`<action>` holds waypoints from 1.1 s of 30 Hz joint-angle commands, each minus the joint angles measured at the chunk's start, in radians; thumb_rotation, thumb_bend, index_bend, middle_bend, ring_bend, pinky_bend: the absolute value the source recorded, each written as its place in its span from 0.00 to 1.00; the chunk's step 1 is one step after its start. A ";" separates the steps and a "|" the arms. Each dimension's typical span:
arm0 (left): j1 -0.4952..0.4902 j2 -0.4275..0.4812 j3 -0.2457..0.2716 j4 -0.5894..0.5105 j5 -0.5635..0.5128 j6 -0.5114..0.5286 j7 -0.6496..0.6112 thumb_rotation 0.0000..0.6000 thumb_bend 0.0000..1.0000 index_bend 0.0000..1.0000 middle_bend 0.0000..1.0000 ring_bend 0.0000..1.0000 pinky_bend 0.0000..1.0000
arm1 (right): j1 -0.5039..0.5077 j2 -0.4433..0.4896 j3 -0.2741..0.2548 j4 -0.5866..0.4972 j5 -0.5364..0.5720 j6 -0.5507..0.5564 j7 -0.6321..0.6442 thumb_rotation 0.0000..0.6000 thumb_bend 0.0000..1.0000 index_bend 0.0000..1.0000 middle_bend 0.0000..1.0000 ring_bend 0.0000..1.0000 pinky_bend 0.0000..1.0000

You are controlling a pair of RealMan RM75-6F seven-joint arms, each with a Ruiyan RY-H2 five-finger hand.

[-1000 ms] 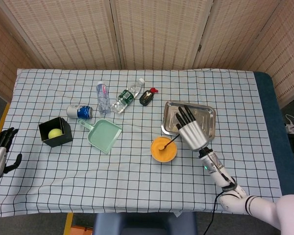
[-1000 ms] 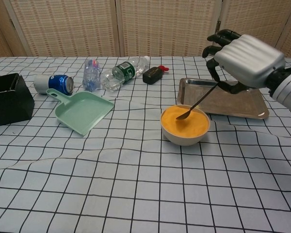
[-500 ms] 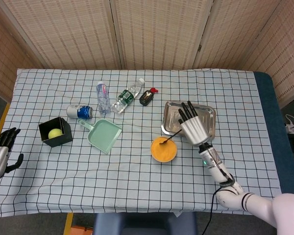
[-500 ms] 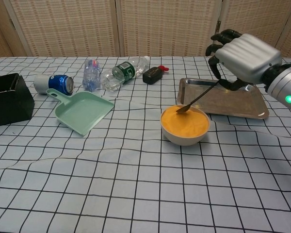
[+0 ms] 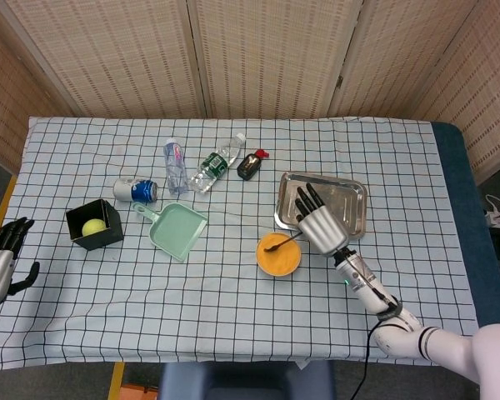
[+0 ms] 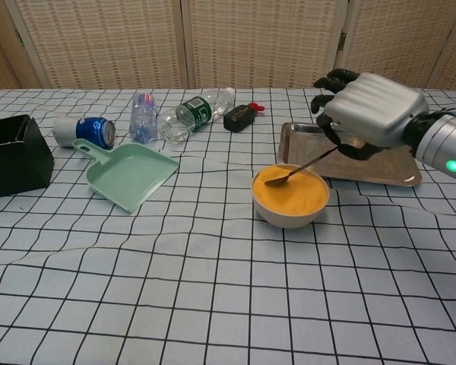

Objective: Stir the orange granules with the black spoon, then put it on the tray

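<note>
A bowl of orange granules sits right of the table's middle. My right hand hovers just right of it, over the metal tray, and grips the black spoon by its handle. The spoon slants down to the left with its tip in the granules. My left hand hangs at the table's left edge, holding nothing, fingers apart.
A green dustpan, a blue can, two lying plastic bottles, a small black bottle and a black box holding a yellow ball lie across the left and back of the checked cloth.
My right hand has turned a little and come lower, and the spoon tip has swept left across the granules. The left hand stays put.
</note>
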 commanded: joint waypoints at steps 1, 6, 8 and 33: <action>0.000 0.000 0.000 -0.001 0.001 0.001 0.001 1.00 0.46 0.00 0.00 0.01 0.19 | -0.004 0.041 -0.013 -0.064 0.034 -0.042 -0.064 1.00 0.53 1.00 0.23 0.00 0.00; -0.001 0.000 0.000 -0.003 0.003 0.001 0.002 1.00 0.46 0.00 0.00 0.01 0.19 | -0.009 0.079 -0.017 -0.136 0.074 -0.069 -0.108 1.00 0.53 1.00 0.23 0.00 0.00; -0.001 -0.001 0.000 -0.002 0.002 0.001 0.002 1.00 0.46 0.00 0.00 0.01 0.19 | -0.013 0.090 -0.015 -0.157 0.086 -0.071 -0.100 1.00 0.53 1.00 0.23 0.00 0.00; -0.005 -0.003 -0.005 0.009 -0.018 -0.016 0.002 1.00 0.46 0.00 0.00 0.01 0.19 | 0.008 -0.050 0.024 0.069 0.019 0.038 0.032 1.00 0.53 1.00 0.23 0.00 0.01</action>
